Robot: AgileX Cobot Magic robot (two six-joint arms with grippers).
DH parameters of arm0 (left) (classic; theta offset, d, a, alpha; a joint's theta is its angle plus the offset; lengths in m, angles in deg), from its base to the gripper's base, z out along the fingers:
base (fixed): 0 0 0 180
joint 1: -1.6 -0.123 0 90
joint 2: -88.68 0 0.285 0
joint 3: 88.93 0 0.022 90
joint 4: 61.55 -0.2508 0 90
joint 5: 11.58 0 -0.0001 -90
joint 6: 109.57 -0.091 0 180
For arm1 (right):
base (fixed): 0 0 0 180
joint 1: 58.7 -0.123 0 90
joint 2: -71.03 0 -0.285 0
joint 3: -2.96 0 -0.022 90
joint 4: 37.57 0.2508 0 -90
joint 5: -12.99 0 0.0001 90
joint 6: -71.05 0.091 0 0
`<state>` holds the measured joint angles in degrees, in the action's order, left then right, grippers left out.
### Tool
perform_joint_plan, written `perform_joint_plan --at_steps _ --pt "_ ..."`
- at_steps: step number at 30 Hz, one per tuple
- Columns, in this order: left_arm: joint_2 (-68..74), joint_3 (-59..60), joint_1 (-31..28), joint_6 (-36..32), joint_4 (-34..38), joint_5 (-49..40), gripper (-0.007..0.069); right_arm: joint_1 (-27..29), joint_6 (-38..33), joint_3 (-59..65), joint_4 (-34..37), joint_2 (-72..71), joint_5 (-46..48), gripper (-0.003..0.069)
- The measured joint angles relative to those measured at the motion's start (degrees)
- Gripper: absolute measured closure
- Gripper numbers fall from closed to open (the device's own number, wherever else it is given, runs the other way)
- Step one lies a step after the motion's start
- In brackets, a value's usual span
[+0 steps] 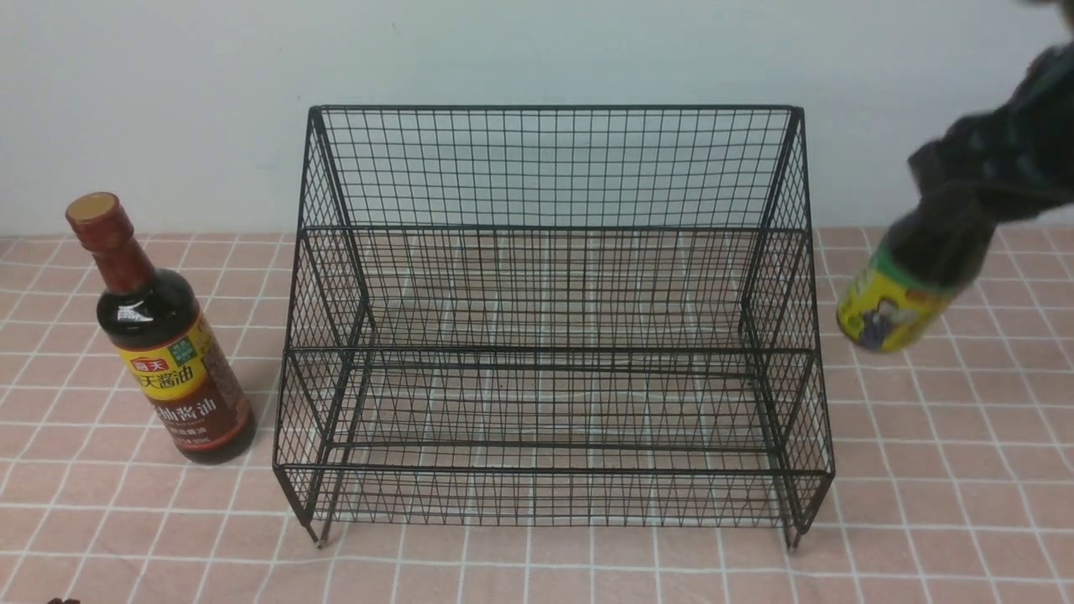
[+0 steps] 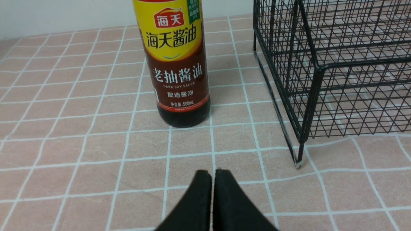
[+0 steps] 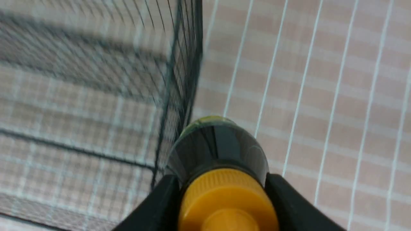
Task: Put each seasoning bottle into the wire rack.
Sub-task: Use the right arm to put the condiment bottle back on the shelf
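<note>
The tall bottle (image 1: pixel 164 348) with brown-red cap and yellow-and-brown label stands upright on the cloth, left of the black wire rack (image 1: pixel 550 335). It also shows in the left wrist view (image 2: pixel 178 64), beyond my left gripper (image 2: pixel 213 175), which is shut and empty, low over the cloth. The rack holds nothing. My right gripper (image 1: pixel 940 243) is shut on the short bottle (image 1: pixel 898 306), held tilted in the air just right of the rack's right side. In the right wrist view my right gripper (image 3: pixel 221 183) clamps its orange-yellow cap (image 3: pixel 226 202), beside the rack's wall (image 3: pixel 179 80).
A pink tiled cloth (image 1: pixel 948 470) covers the table. A white wall (image 1: pixel 168 101) rises close behind the rack. The rack's front left foot (image 2: pixel 299 164) stands to the right of the left gripper.
</note>
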<state>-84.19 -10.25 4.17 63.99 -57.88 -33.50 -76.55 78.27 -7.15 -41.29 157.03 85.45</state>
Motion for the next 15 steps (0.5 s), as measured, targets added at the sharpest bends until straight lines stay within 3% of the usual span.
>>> perform_joint_plan --at_steps 5,15 --pt "0.0 0.0 0.0 0.0 0.0 0.0 0.0631 0.0 -0.4 -6.6 1.1 -2.5 1.4 0.0348" --pt "0.0 0.0 0.0 0.0 0.0 0.0 0.0631 0.0 -4.6 -10.0 12.6 0.8 2.5 0.0349"
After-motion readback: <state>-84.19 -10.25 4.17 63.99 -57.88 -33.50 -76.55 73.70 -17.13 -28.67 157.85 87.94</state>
